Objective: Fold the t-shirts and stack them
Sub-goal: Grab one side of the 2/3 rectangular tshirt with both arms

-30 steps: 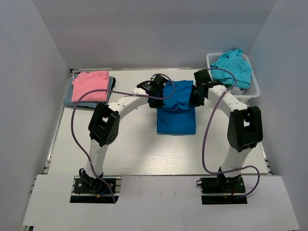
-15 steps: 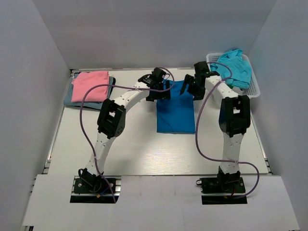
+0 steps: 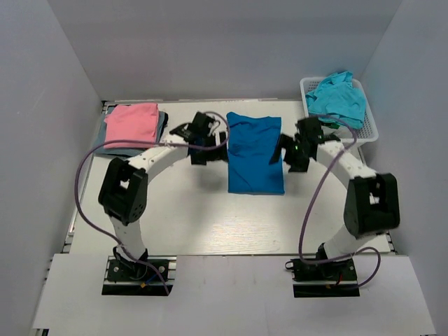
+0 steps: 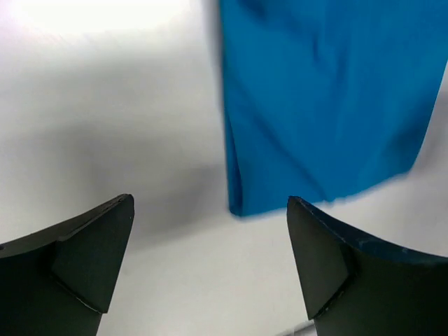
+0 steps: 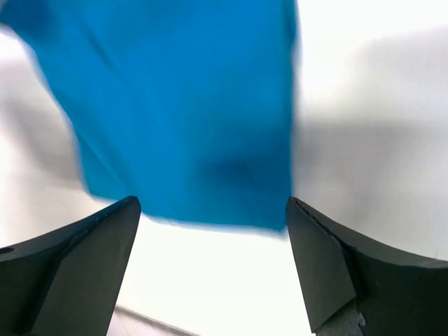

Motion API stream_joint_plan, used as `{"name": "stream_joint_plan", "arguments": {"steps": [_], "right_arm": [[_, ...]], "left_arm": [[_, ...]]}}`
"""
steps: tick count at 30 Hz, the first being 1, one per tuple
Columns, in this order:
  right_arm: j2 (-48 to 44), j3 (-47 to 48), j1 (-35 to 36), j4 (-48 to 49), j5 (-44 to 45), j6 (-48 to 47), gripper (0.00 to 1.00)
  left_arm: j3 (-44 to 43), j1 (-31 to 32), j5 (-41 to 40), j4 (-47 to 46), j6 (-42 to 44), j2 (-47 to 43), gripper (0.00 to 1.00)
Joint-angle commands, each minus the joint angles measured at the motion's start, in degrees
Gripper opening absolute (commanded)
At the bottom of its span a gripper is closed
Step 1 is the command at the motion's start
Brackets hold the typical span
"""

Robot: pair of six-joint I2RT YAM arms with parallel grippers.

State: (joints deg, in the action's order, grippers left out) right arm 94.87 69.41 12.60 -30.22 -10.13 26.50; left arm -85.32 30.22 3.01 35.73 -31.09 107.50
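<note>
Left gripper (image 3: 213, 145) hangs with its jaws spread wide and nothing between them, just beside the left edge of the royal-blue t-shirt (image 3: 255, 154) in the upper middle of the overhead frame. Its arm rises from the lower left, bends at an elbow, then arcs up and right. The right gripper (image 3: 285, 150) mirrors it at the shirt's right edge, jaws likewise wide and empty. Its arm climbs from the lower right and reaches up and left.

In the left wrist view, the left gripper (image 4: 210, 204) frames bare white table (image 4: 105, 105) and the shirt's (image 4: 315, 105) lower corner, which fills the upper right. In the right wrist view, the right gripper (image 5: 213, 204) shows the shirt (image 5: 189, 105) filling the upper left. Both views are slightly blurred.

The blue shirt lies flat on the table (image 3: 175, 210), folded into a tall rectangle with a few soft creases.

At upper left, a folded pink t-shirt (image 3: 131, 124) sits on a grey-blue t-shirt (image 3: 103, 148). At upper right, a crumpled turquoise t-shirt (image 3: 339, 98) lies in a white basket (image 3: 367, 131).
</note>
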Motion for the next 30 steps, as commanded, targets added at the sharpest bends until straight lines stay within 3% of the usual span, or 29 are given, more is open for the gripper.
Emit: {"name": "stream_joint_plan", "arguments": {"steps": [1,8,12,17,20,21,24,25,27,28,29,30], "right_arm": [[-7.7,-10.6,-1.0,2.4,-1.9,-1.1,0.9],[-10.3,-21.9,-2.3,7.3,-7.3,0.0,0.9],[-8.2,-22.5,-2.4,8.7,-8.2,-1.7,0.9],[-5.4,-24.0,-2.4,10.8,-9.0,-2.2,0.87],[-4.1,-24.7,-2.3,11.8,-9.5,-2.0,0.72],[-3.3,-24.5,-2.5,12.0,-9.4,-2.0,0.63],[-2.8,-25.6,-2.4,13.2,-8.2,-1.5,0.49],[-2.6,-25.7,-2.3,13.6,-7.7,-1.5,0.41],[-2.2,-25.9,-2.5,14.0,-6.7,-1.4,0.35],[-1.9,-25.8,-2.5,14.1,-6.0,-1.4,0.26],[-1.9,-25.8,-2.5,14.9,-5.7,-1.3,0.19],[-1.4,-26.0,-2.6,14.6,-5.8,-1.4,0.07]], "left_arm": [[9.4,3.4,10.5,-7.3,-1.1,-5.0,1.0],[16.4,8.8,9.4,-11.0,-2.2,-4.2,0.99],[15.9,9.9,6.1,-11.0,-0.3,-1.6,0.9],[15.9,10.4,7.8,-13.0,0.4,1.3,0.7],[17.2,10.4,8.7,-13.7,0.4,1.3,0.58],[18.0,10.9,8.7,-13.7,-0.1,1.3,0.58],[18.8,10.9,8.1,-15.5,-0.6,1.8,0.52],[18.3,10.9,8.1,-15.5,-0.6,2.4,0.47],[16.8,10.9,8.1,-15.5,-0.6,3.3,0.31],[16.8,10.9,8.1,-14.9,-0.6,4.2,0.22],[16.0,10.9,8.1,-14.0,-0.6,4.2,0.0],[15.2,10.9,8.1,-13.1,-0.6,4.8,0.0]]}}
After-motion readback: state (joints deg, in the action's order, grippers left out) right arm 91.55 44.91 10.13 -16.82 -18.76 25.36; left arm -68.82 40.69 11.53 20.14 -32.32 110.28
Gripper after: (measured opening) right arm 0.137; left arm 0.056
